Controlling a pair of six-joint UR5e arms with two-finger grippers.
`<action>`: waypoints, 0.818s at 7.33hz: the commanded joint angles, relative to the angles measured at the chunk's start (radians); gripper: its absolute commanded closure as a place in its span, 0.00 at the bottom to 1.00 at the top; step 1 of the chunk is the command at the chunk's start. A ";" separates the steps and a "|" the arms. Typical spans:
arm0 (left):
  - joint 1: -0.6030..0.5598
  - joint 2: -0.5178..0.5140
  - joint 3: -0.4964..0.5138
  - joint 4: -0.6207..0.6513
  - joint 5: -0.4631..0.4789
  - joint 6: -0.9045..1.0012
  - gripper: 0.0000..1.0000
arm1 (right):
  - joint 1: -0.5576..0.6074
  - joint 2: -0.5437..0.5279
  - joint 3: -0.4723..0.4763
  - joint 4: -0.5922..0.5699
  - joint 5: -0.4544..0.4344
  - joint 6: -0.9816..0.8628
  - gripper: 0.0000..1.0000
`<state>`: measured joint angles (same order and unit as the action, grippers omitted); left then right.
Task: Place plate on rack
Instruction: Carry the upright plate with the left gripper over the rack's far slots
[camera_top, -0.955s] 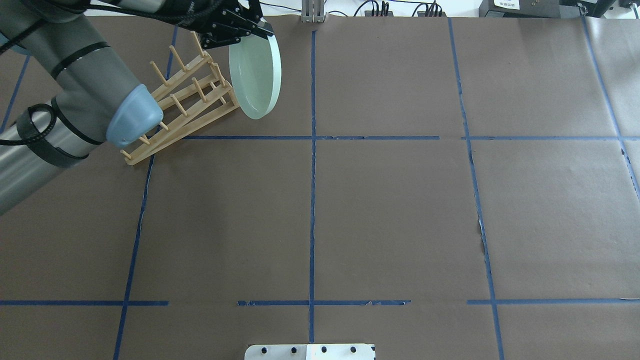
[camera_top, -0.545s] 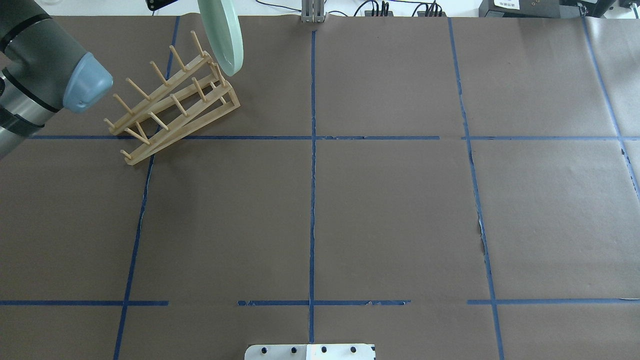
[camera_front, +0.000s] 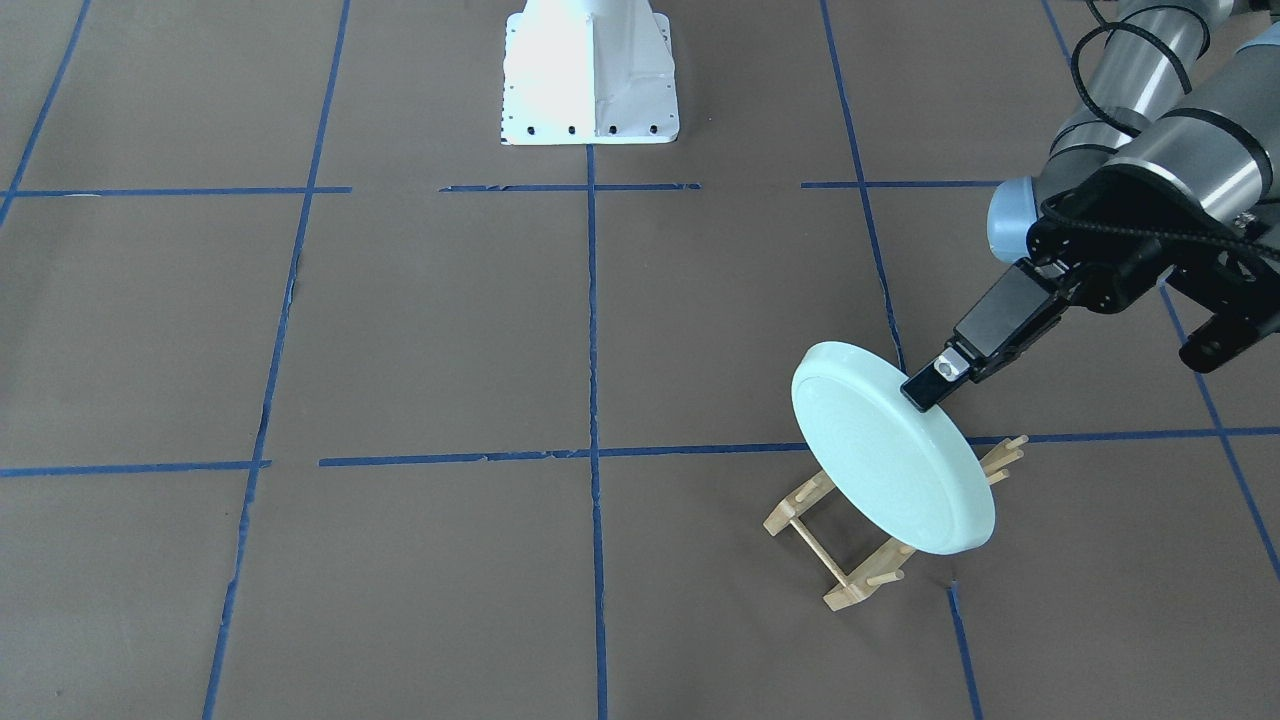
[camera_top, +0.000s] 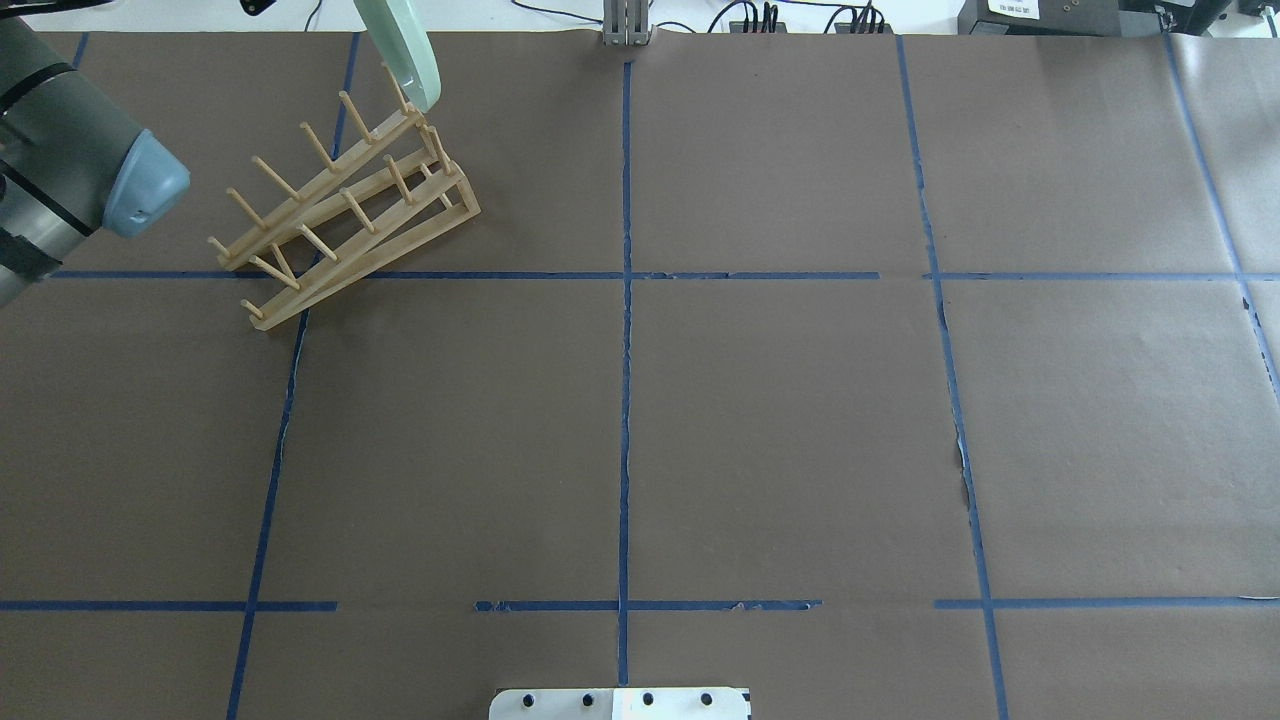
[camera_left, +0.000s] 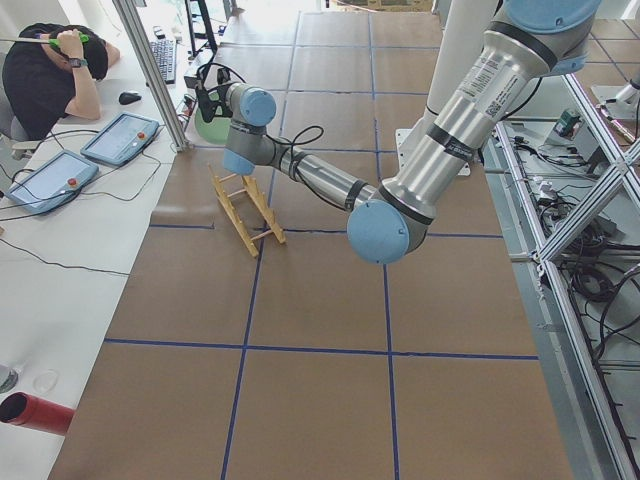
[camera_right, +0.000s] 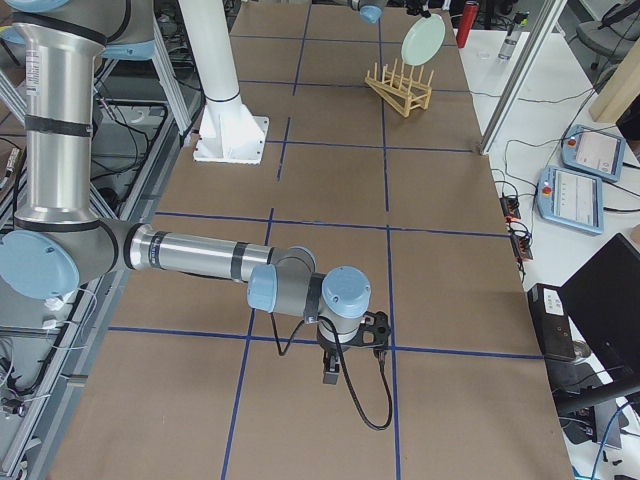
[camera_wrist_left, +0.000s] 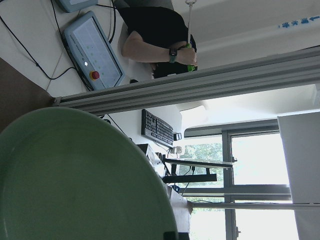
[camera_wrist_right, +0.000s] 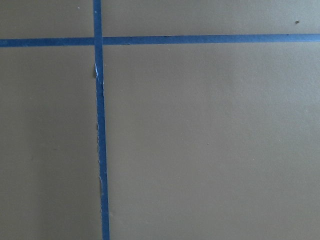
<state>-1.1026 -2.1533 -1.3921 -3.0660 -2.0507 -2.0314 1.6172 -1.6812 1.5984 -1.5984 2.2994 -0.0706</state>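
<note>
**Held plate (camera_top: 405, 50) shifts left, over the rack's far end**

Compared with half a second ago, the plate sits further left and closer to the worktop's (camera_top: 800, 420) far edge in the overhead view, its upper part now cut off by the picture's top. The left arm's elbow cap (camera_top: 140, 190) has drawn back to the left as well. The rack (camera_top: 340, 200) lies where it was, slanted across a line of blue tape (camera_top: 620, 275).

From the front-facing camera the plate hangs in the air, tilted with its underside toward that camera. It covers the middle of the rack, so only one end of the rails and a few peg tips at the other side show. It is not seated between the pegs. Whether its lower rim touches a peg cannot be told.

The left gripper (camera_front: 925, 390) has its jaws clenched on the plate's upper rim, one dark finger lying across the edge. Its wrist camera shows the plate's pale green face filling the lower left.

The right gripper (camera_right: 333, 372) hangs low over the worktop, well apart from the rack. Whether its jaws are released or clenched cannot be told.
</note>
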 joint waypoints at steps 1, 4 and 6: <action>0.000 0.021 0.034 -0.023 0.010 0.000 1.00 | 0.000 0.000 0.000 0.000 0.000 0.000 0.00; 0.012 0.033 0.099 -0.053 0.050 0.013 1.00 | 0.001 0.000 0.000 0.000 0.000 0.000 0.00; 0.049 0.033 0.119 -0.054 0.093 0.030 1.00 | 0.000 0.000 0.001 0.000 0.000 0.000 0.00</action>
<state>-1.0727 -2.1203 -1.2832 -3.1190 -1.9790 -2.0110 1.6178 -1.6812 1.5986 -1.5984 2.2994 -0.0705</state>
